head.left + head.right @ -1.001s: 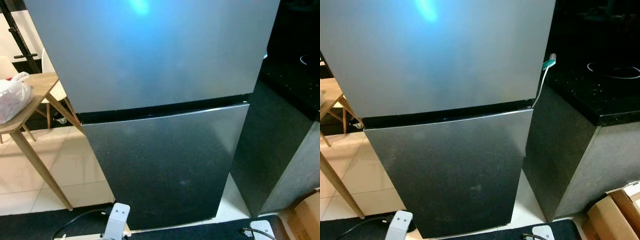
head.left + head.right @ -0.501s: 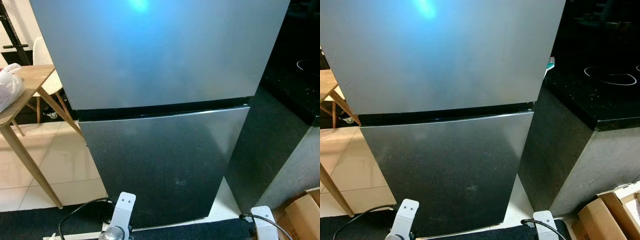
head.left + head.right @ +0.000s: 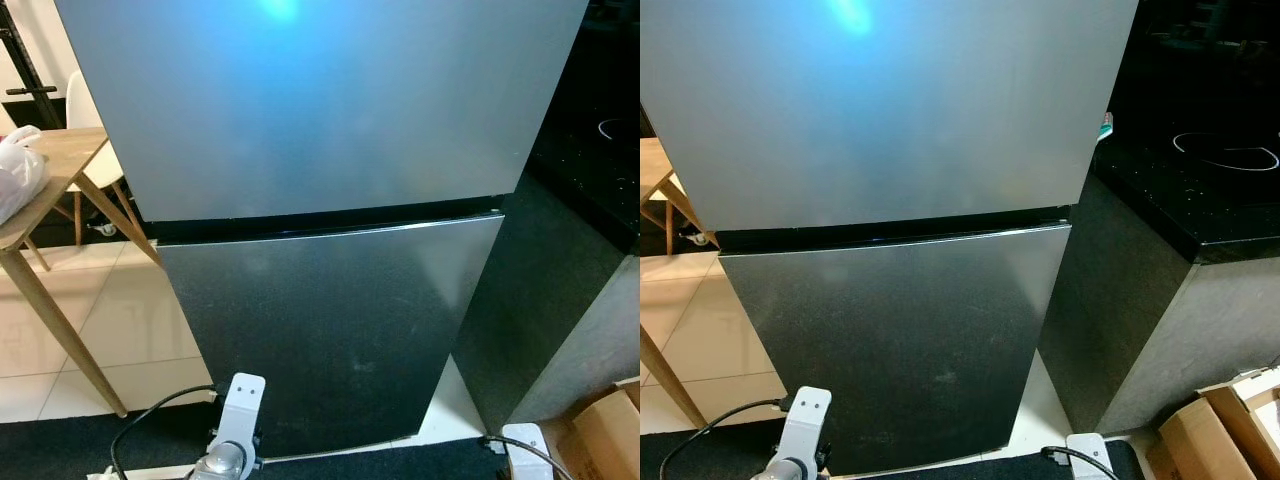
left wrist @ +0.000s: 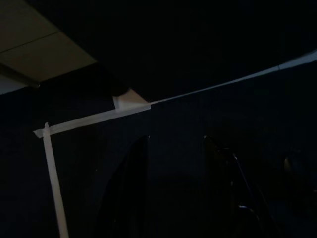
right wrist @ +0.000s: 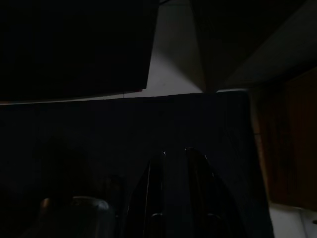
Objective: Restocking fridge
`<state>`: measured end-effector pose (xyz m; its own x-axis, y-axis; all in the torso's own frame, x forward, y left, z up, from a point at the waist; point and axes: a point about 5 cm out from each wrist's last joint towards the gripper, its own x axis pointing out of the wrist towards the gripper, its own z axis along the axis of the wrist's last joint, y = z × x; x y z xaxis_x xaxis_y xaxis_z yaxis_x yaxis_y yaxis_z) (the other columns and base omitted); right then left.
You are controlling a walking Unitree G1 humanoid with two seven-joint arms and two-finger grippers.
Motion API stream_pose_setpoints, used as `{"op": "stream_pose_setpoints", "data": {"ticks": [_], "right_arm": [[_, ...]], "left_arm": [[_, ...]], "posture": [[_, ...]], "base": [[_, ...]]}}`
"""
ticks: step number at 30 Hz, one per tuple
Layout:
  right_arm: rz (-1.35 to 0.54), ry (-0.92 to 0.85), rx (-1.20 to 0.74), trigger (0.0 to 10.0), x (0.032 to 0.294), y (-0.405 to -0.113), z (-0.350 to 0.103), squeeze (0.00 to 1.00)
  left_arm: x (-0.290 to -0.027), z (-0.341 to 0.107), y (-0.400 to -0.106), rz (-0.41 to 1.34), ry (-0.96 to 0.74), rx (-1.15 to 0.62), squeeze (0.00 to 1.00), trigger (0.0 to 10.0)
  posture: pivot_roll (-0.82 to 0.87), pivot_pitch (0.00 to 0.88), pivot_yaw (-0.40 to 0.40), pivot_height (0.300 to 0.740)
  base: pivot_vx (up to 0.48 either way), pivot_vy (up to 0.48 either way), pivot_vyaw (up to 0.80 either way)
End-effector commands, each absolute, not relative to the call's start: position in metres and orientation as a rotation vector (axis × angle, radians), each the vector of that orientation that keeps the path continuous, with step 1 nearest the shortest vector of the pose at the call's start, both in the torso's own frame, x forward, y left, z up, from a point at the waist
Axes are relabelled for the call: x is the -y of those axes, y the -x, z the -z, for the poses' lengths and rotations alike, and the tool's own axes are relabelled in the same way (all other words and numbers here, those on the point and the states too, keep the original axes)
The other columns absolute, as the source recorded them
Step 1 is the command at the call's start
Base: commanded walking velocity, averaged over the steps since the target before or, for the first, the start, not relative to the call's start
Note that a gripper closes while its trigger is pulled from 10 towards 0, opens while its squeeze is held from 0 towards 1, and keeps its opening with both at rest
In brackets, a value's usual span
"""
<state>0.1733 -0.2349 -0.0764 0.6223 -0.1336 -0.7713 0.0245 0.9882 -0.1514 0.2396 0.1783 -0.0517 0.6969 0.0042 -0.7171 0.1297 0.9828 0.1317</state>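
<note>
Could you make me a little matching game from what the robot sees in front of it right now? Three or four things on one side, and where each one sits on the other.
Things:
1. fridge
2. white plastic bag
3. cardboard box
4. black counter

Places:
A. on the wooden table at the robot's left
B. on the floor at the lower right
C. straight ahead, both doors shut
D. right beside the fridge, on its right

Pairs: 1-C, 2-A, 3-B, 4-D
</note>
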Motion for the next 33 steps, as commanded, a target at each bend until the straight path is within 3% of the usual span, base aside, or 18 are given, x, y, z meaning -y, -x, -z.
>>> {"op": "stream_pose_setpoints", "data": {"ticks": [1, 11, 17, 33], "right_arm": [[0.106, 0.116, -0.904, 10.0, 0.234, -0.170, 0.079, 0.00], [0.112, 0.117, -0.899, 10.0, 0.234, -0.169, 0.079, 0.00], [0.103, 0.136, -0.899, 10.0, 0.237, -0.169, 0.078, 0.00], [0.070, 0.165, -0.871, 10.0, 0.240, -0.176, 0.073, 0.00]], "left_arm": [[-0.186, 0.052, -0.237, 0.073, -0.206, -0.801, 0.00, 10.0], [-0.189, 0.051, -0.238, 0.089, -0.223, -0.804, 0.00, 10.0], [-0.183, 0.052, -0.238, 0.114, -0.226, -0.803, 0.00, 10.0], [-0.174, 0.049, -0.241, 0.100, -0.186, -0.736, 0.00, 10.0]], "posture": [[-0.06, 0.031, 0.039, 0.726], [-0.07, 0.037, 0.055, 0.726], [-0.08, 0.034, 0.052, 0.726], [-0.09, 0.020, 0.033, 0.726]], "base": [[0.000, 0.000, 0.00], [0.000, 0.000, 0.00], [0.000, -0.480, 0.00], [0.000, 0.000, 0.00]]}}
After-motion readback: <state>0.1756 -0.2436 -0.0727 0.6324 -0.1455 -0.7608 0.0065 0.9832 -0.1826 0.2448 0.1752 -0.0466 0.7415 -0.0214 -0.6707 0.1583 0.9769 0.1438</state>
